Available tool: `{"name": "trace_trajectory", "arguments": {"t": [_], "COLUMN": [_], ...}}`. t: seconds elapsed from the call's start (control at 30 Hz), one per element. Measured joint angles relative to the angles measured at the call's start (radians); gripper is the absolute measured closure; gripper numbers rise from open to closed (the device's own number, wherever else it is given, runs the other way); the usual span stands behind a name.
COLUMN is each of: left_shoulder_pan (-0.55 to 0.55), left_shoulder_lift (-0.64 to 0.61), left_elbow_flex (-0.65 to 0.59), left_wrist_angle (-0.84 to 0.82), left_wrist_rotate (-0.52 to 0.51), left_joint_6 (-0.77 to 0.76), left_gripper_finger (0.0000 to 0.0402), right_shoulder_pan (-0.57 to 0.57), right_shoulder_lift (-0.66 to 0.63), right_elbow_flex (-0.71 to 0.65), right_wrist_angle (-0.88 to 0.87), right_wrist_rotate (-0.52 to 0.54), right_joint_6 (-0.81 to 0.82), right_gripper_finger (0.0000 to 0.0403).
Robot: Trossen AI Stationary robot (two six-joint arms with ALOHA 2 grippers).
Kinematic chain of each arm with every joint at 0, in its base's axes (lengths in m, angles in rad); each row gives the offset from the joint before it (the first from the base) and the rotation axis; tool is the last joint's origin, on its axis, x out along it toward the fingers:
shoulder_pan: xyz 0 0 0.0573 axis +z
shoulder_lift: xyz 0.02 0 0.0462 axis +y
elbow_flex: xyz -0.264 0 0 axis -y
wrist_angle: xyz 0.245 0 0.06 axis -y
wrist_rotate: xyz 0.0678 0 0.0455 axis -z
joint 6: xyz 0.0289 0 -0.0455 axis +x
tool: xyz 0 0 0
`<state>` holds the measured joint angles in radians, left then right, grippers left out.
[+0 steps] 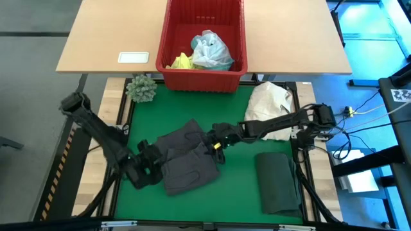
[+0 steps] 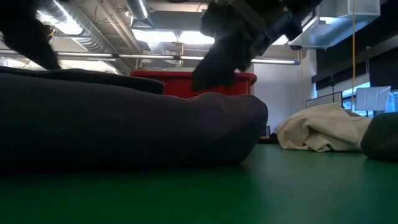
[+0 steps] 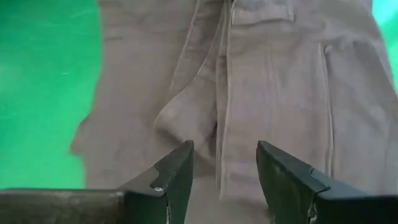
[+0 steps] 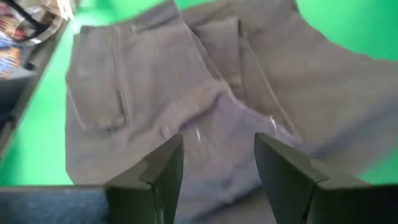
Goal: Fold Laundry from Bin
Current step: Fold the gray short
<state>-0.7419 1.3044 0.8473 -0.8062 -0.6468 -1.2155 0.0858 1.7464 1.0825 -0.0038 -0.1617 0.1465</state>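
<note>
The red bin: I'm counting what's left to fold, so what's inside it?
Inside the red bin lie a bright yellow garment and a pale bluish plastic bag, bunched together. Anything beneath them is covered, so more pieces cannot be ruled out.

Green worktop (image 1: 241, 186) in front, light wooden table (image 1: 115, 38) butted against its far edge. White rectangular card or label (image 1: 133, 57) lies flat on the wooden table, near its front-left corner. Small green spiky plant-like ball (image 1: 142, 88) sits at the far-left corner of the green worktop, just beside the wood edge. Cream-white cloth bundle (image 1: 270, 102) is crumpled at the far-right of the green surface; low view shows it as a rumpled heap (image 2: 323, 127). Cables (image 1: 359, 112) trail off the right side over the floor. Low view: ceiling light strips (image 2: 168, 36) and ducting (image 2: 87, 34) overhead, monitor-like screen (image 2: 373, 98) at right.
</note>
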Motion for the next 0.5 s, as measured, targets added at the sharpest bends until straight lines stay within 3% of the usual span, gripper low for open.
{"name": "trace_trajectory", "arguments": {"t": [0.27, 0.37, 0.5], "left_shoulder_pan": [0.295, 0.372, 0.440], "left_shoulder_lift": [-0.095, -0.095, -0.096], "left_elbow_flex": [-0.256, -0.287, -0.291], "left_wrist_angle": [0.418, 0.484, 0.520], "left_wrist_rotate": [0.228, 0.307, 0.323], "left_joint_6": [0.323, 0.409, 0.497], "left_gripper_finger": [0.0234, 0.0234, 0.0234], "right_shoulder_pan": [-0.004, 0.001, 0.000], "right_shoulder_lift": [0.028, 0.028, 0.056], "right_elbow_flex": [0.000, 0.007, 0.060], "right_wrist_angle": [0.068, 0.068, 0.057], "right_wrist_rotate": [-0.042, -0.041, -0.056], "right_joint_6": [-0.043, -0.080, -0.114], "right_gripper_finger": [0.0207, 0.0207, 0.0207]}}
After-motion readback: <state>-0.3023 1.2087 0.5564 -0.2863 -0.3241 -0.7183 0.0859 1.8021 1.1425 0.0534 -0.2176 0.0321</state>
